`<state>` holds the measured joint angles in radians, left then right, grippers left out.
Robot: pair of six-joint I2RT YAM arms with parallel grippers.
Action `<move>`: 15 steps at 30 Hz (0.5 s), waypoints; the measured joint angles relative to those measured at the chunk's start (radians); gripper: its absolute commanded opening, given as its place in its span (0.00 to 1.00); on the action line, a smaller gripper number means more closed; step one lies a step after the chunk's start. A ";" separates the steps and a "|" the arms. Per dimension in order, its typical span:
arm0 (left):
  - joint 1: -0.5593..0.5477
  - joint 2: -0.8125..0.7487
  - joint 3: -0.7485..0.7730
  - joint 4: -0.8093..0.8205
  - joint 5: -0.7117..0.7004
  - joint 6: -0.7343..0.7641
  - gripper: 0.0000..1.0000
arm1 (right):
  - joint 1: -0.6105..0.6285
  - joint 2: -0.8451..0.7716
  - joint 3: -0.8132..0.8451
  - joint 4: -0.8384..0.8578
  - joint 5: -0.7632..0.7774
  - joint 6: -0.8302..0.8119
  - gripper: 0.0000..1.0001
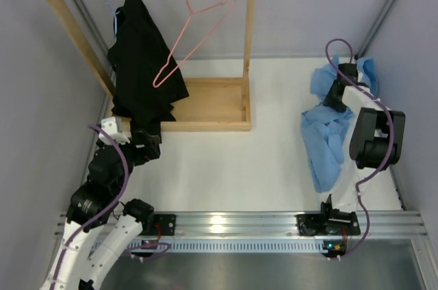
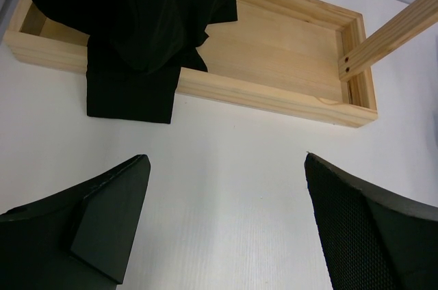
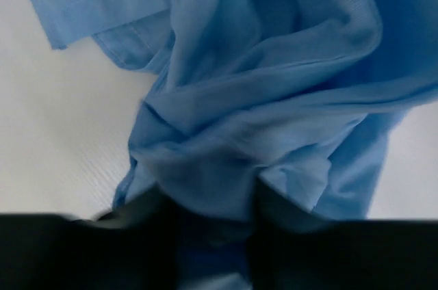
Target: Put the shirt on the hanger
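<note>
Pinching the blue shirt [image 1: 327,141], right gripper [image 3: 213,235] is closed; left gripper [image 2: 226,159] gapes empty; one pink hanger [image 1: 198,39], one blue hanger [image 1: 108,4]

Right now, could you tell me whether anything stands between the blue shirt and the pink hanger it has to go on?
Yes: the rack's right wooden upright stands between the shirt, lying off to its right, and the hanger, hanging just left of that post.

Right pincer [image 3: 211,235] blurred beneath shirt [image 3: 274,98] folds
</note>
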<state>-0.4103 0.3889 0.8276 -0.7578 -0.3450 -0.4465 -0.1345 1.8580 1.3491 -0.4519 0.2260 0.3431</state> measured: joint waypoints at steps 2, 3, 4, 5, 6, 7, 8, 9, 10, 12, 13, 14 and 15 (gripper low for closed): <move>0.000 0.000 0.000 0.000 0.000 0.000 0.98 | 0.008 -0.004 -0.044 0.032 -0.063 -0.003 0.00; 0.000 0.002 0.000 0.000 0.001 0.000 0.98 | 0.014 -0.031 -0.081 0.056 -0.089 0.005 0.00; 0.000 0.004 0.000 0.001 0.001 0.000 0.98 | 0.026 -0.078 -0.132 0.077 -0.117 0.011 0.00; 0.000 0.008 0.000 0.002 0.001 0.000 0.98 | 0.045 -0.144 -0.191 0.095 -0.140 0.014 0.00; 0.000 0.011 0.000 0.002 0.001 0.000 0.98 | 0.076 -0.224 -0.251 0.109 -0.163 0.017 0.00; 0.000 0.015 0.000 0.002 0.001 0.000 0.98 | 0.116 -0.318 -0.311 0.122 -0.189 0.019 0.00; 0.000 0.016 0.000 0.002 0.001 0.000 0.98 | 0.163 -0.412 -0.365 0.135 -0.217 0.026 0.00; 0.000 0.015 -0.001 0.002 0.001 0.000 0.98 | 0.211 -0.511 -0.412 0.141 -0.254 0.035 0.00; 0.000 0.014 -0.001 0.002 0.005 0.000 0.98 | 0.247 -0.643 -0.469 0.160 -0.313 0.047 0.00; 0.000 0.014 -0.001 0.002 0.016 0.002 0.98 | 0.326 -0.799 -0.529 0.179 -0.385 0.063 0.00; 0.000 0.013 -0.001 0.002 0.020 0.003 0.98 | 0.344 -0.876 -0.557 0.177 -0.424 0.071 0.00; 0.000 0.008 -0.001 0.003 0.028 0.005 0.98 | 0.364 -0.952 -0.582 0.175 -0.472 0.077 0.00; 0.000 0.004 -0.001 0.003 0.038 0.007 0.98 | 0.377 -1.014 -0.599 0.171 -0.526 0.079 0.00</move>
<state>-0.4107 0.3931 0.8265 -0.7551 -0.3073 -0.4397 0.2424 0.8444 0.7498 -0.2806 -0.3000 0.4225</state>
